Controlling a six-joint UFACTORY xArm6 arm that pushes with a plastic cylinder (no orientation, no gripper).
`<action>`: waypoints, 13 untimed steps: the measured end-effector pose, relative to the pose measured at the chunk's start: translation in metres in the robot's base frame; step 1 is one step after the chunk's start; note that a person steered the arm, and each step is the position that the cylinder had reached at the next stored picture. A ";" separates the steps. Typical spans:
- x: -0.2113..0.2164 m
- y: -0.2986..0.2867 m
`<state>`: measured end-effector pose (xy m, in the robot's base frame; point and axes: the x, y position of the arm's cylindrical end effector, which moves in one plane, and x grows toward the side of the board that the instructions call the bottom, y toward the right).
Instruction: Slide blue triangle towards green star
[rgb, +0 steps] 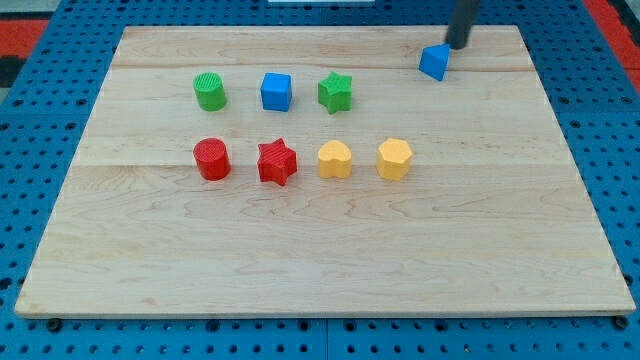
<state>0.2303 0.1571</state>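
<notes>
The blue triangle (434, 62) lies near the view's top right of the wooden board (320, 250). The green star (335, 92) stands in the upper row, to the left of and a little below the triangle. My tip (457, 46) is just to the upper right of the blue triangle, touching or nearly touching it. The rod rises out of the view's top.
A green cylinder (210, 92) and a blue cube (276, 91) stand left of the green star. Below them is a row: red cylinder (212, 159), red star (277, 162), yellow heart (334, 160), yellow hexagon (394, 159). Blue pegboard surrounds the board.
</notes>
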 end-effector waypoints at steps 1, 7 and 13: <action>0.008 -0.043; 0.063 0.012; 0.098 0.013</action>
<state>0.3278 0.1699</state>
